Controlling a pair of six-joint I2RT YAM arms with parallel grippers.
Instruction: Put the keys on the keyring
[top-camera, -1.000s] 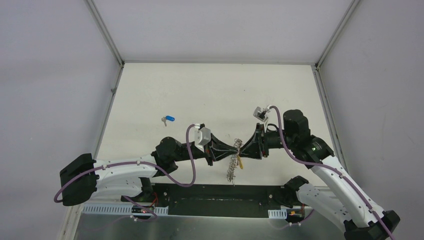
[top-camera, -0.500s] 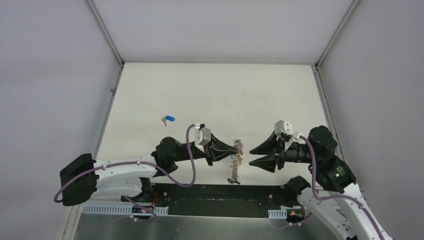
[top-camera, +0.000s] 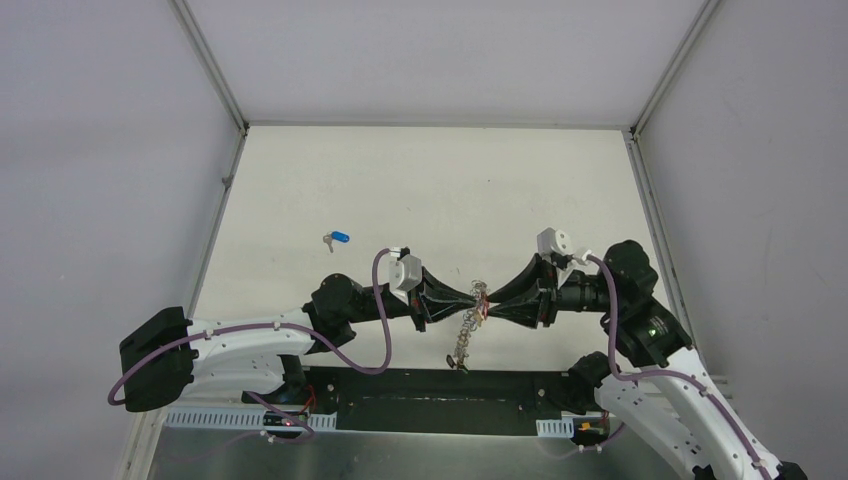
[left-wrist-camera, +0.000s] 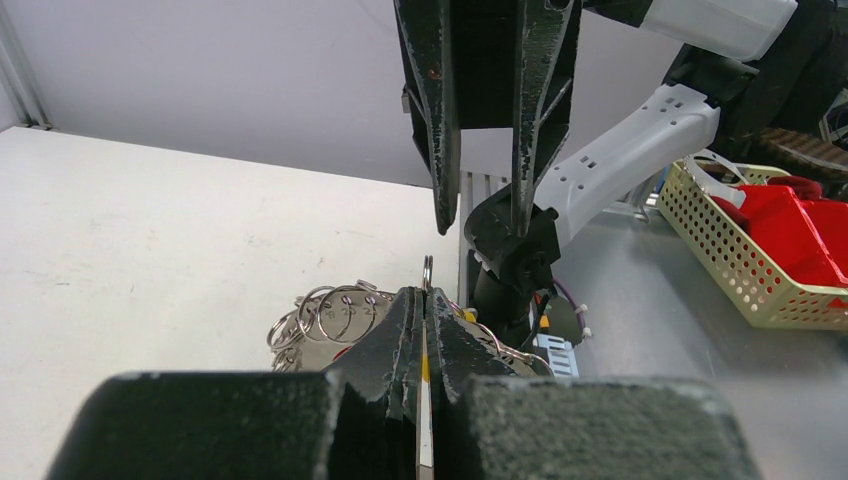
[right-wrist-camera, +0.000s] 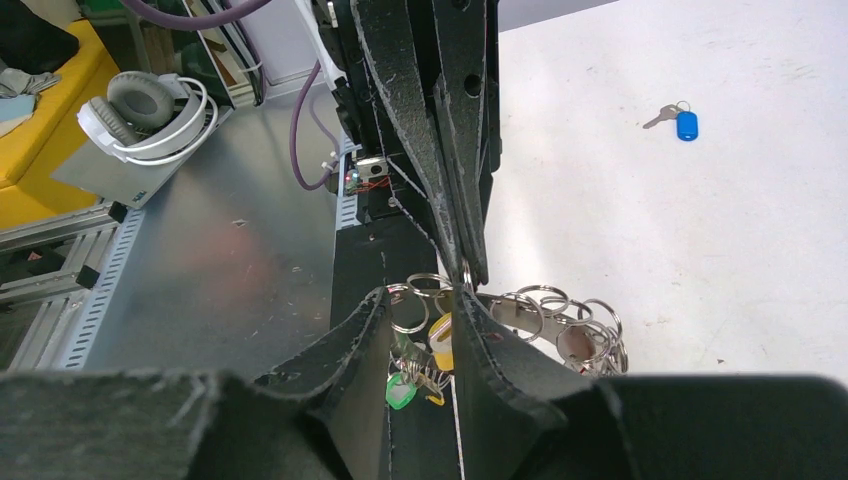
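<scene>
Finds right fingers (top-camera: 489, 304) back tip to tip with left fingers (top-camera: 475, 296) after a brief retreat, narrowly apart, straddling the yellow tag (right-wrist-camera: 441, 341). Finds left fingers clamped on the keyring (top-camera: 464, 332), which hangs below them. Suggests a fresh threading attempt. Leaves the blue key (top-camera: 338, 238) on the counter (top-camera: 430, 190), well beyond the left fingers.

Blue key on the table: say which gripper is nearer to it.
Left. The left gripper, shut on the keyring, is right of the blue key, closer to the bases; the right gripper faces it from farther right.
</scene>
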